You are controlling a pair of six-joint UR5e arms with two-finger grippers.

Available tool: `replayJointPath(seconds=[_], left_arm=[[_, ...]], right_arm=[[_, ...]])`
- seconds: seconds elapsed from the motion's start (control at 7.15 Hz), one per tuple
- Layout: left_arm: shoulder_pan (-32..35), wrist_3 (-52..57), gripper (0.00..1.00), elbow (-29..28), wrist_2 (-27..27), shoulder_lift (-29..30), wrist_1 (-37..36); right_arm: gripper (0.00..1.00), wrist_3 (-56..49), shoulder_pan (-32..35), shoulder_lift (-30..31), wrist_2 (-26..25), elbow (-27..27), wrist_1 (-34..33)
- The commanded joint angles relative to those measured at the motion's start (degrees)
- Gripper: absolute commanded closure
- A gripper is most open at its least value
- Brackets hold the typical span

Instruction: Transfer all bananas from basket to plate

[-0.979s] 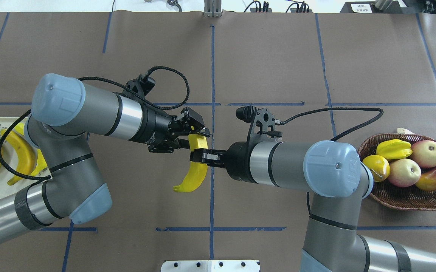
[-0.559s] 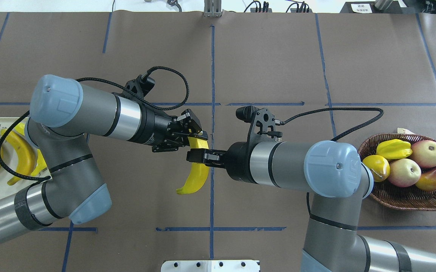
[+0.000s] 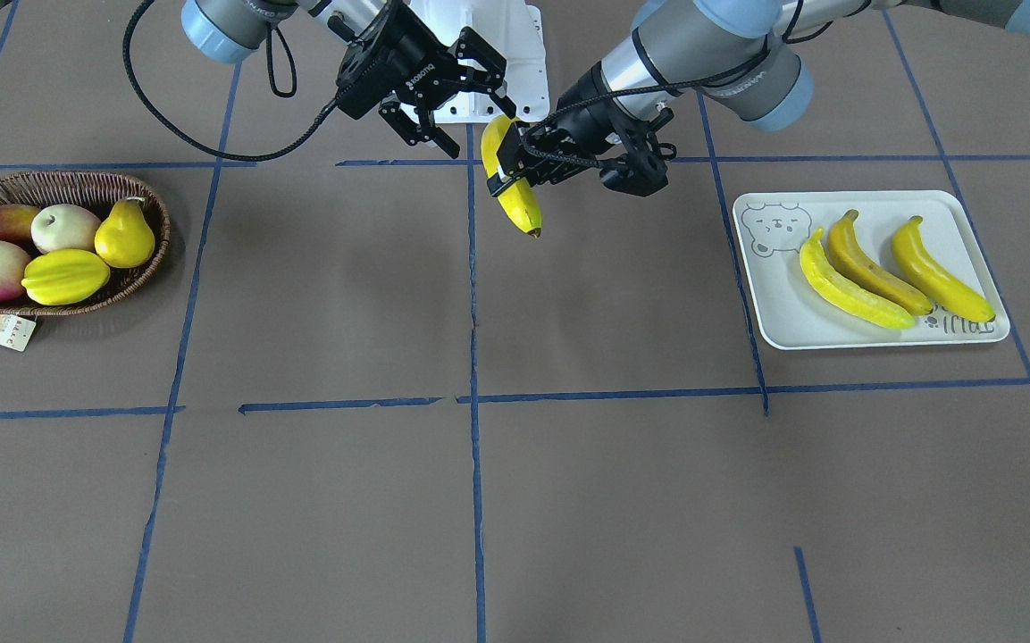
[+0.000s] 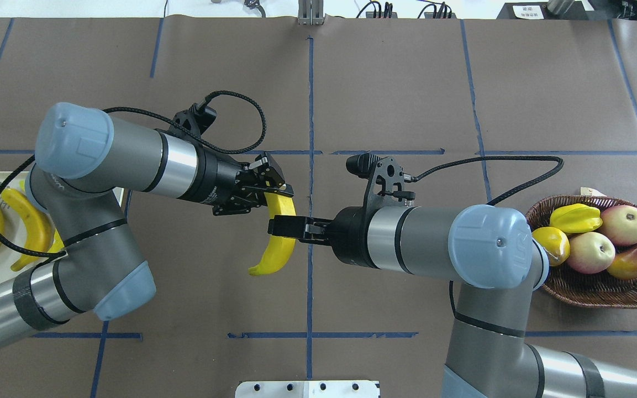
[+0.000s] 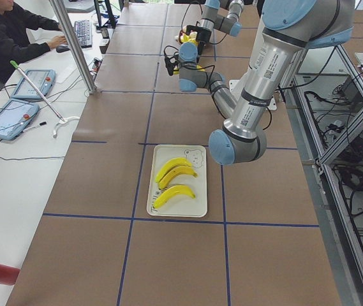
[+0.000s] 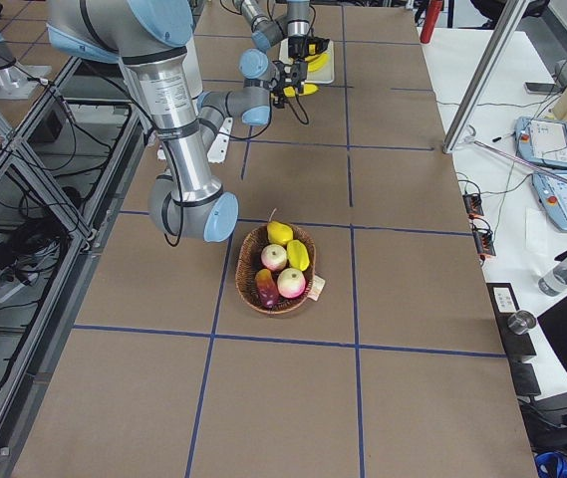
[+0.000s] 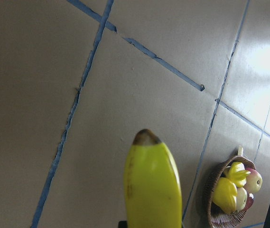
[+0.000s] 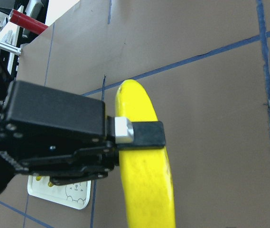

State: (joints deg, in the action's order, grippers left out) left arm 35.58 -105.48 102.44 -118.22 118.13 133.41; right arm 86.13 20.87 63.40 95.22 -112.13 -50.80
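Over table [image 4: 406, 83], left fingers [image 8: 144, 133] clamp banana [image 4: 280, 246].

Bare tabletop [image 3: 631, 268] lies between the left hand [image 3: 512, 170] and the plate [image 3: 778, 313], where three bananas [image 3: 872, 268] leave the bear-face end [image 3: 769, 228] open.

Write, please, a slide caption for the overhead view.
Left gripper, jaws shut, holds the banana aloft; right gripper, jaws open.

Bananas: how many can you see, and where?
4. Three bananas lie side by side on the plate; the fourth banana hangs above the table middle, clamped in the left gripper. None shows in the basket, though its fruit could hide one.
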Motion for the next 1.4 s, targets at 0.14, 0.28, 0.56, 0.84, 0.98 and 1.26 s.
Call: replayJointPath(seconds=[0.14, 0.28, 0.56, 0.84, 0.98, 1.26], left_arm=[[6.15, 14.79, 1.00, 3.62, -0.52, -7.26, -16.37], [8.78, 20.00, 1.00, 4.95, -0.52, -13.04, -18.42], [11.69, 30.82, 1.00, 4.87, -0.52, -22.12, -18.45], [12.23, 31.04, 1.00, 3.65, -0.08, -23.56, -18.36], [12.23, 30.95, 1.00, 2.77, 0.01, -23.65, -18.27], [12.23, 30.60, 1.00, 2.24, 0.01, -23.82, -18.27]], right_arm=[[0.00, 0.09, 0.75, 0.50, -0.12, -1.60, 0.00], [0.00, 0.00, 1.36, 1.63, -0.04, -2.56, -0.61], [0.00, 0.00, 2.33, 1.90, 0.05, -3.01, -1.75], [0.00, -0.70, 4.78, 6.88, 0.84, -7.47, -5.87], [0.00, -1.75, 8.80, 8.65, 3.71, -7.41, -7.72], [0.00, -9.46, 16.37, 11.47, 10.66, -7.15, -11.32]])
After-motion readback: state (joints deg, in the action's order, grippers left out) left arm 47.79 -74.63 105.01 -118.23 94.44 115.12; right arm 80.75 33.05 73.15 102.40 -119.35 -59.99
